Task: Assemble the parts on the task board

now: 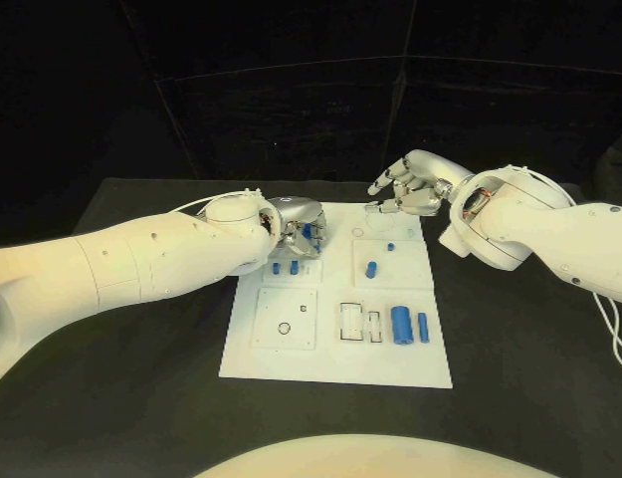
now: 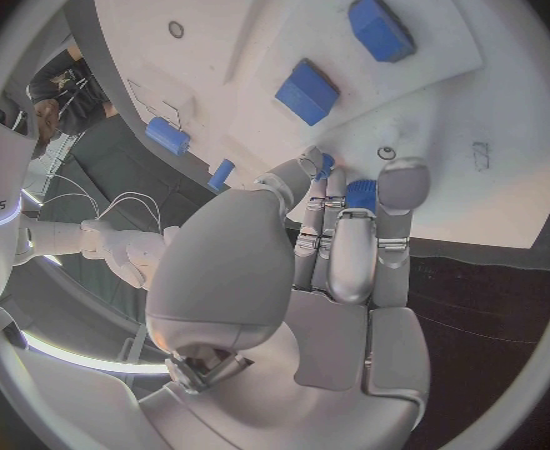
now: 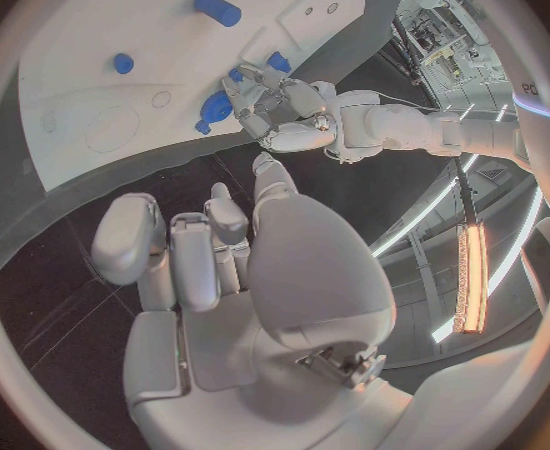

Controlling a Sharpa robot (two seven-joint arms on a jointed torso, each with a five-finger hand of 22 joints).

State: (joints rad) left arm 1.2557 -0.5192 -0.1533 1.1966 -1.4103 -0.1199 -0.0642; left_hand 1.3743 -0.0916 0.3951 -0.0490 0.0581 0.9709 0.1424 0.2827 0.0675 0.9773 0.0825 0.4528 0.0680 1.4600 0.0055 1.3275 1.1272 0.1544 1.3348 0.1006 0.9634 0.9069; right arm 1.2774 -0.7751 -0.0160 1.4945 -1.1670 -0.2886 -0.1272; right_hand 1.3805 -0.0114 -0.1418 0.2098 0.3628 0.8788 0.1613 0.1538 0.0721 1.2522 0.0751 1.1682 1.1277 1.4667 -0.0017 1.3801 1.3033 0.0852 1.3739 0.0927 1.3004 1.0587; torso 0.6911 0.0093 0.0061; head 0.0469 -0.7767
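- Task board: you are looking at a white plate lying mid-desk, carrying small blue parts.
- Left hand: its fingers are pinching a blue part over the board's far-left corner.
- Right hand: its fingers are curling, holding nothing, at the board's far edge.

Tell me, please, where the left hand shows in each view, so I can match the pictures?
Head view: left hand at the board's far left corner.
Left wrist view: it fills the middle, fingertips pinching a blue part.
Right wrist view: it reaches in at the board's edge.
Shared landmark: the white board.
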